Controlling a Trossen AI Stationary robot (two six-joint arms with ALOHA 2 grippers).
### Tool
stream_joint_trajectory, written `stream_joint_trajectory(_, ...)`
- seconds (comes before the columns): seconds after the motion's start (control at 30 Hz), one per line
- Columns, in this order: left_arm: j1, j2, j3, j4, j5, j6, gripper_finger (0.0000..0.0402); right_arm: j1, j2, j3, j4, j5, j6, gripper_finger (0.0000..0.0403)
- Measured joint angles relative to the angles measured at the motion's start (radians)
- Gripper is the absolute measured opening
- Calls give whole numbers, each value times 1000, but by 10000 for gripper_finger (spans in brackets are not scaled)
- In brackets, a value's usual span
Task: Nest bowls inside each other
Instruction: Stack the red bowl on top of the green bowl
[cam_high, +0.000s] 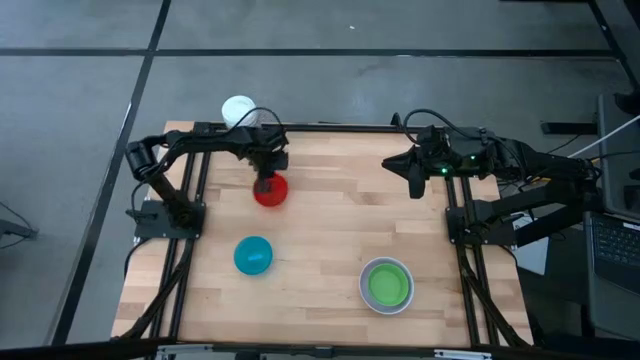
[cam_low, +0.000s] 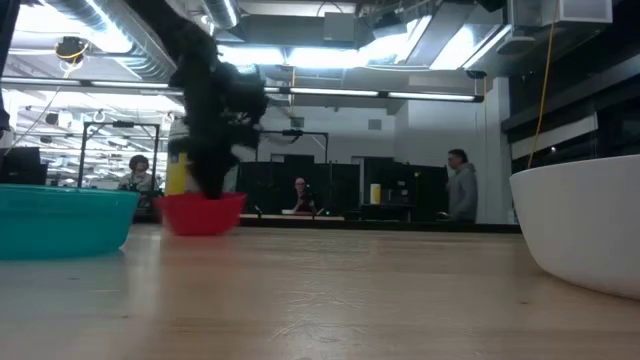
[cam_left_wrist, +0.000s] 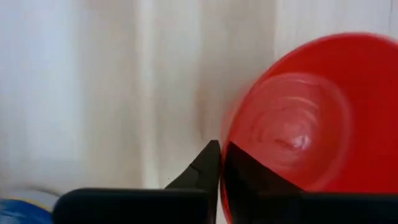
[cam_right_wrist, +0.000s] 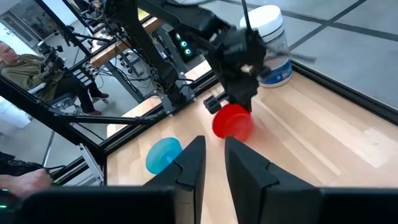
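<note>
A red bowl (cam_high: 271, 190) sits on the far left part of the table, and my left gripper (cam_high: 266, 180) comes down on it from above, shut on its rim. A teal bowl (cam_high: 253, 255) rests on its base nearer the front left. At the front right, a green bowl (cam_high: 387, 284) sits inside a white bowl (cam_high: 366, 292). My right gripper (cam_high: 413, 186) hangs above the table's far right part, its fingers (cam_right_wrist: 193, 163) a narrow gap apart with nothing between them. My left gripper pinches the red bowl's rim (cam_left_wrist: 222, 155) between its two fingers, one finger inside the bowl (cam_left_wrist: 249, 177) and one outside (cam_left_wrist: 205, 168). The fingers point steeply down. In the low view the bowl's bottom (cam_low: 203, 228) is at the table top.
A white cylindrical container (cam_high: 238, 110) with a blue-and-yellow label stands at the table's far left edge, just behind the red bowl. Bare wood lies in the table's middle. People sit and stand in the room beyond the table.
</note>
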Motion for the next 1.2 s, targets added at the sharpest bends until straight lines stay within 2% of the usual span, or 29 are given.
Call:
stream_joint_trajectory(0.17,3,-7,173,46,-11,-81,4,-32,37,0,-2,-25,-9,53)
stream_joint_trajectory(0.33,-16,-10,331,127,-136,-137,3,-82,137,0,-12,-99,-9,53)
stream_joint_trajectory(0.47,-56,1,376,188,-298,-171,3,-118,204,0,-12,-97,-24,76)
stream_joint_trajectory(0.6,-110,16,377,269,-357,-281,2,-164,234,10,-15,-58,-37,109)
stream_joint_trajectory(0.8,-214,18,385,465,-357,-440,2,-211,262,83,-44,37,-141,152)
stream_joint_trajectory(1.0,-254,21,459,524,-373,-500,2,-249,278,148,-139,127,-224,179)
stream_joint_trajectory(1.2,-245,62,501,517,-376,-488,2,-270,279,184,-139,141,-253,191)
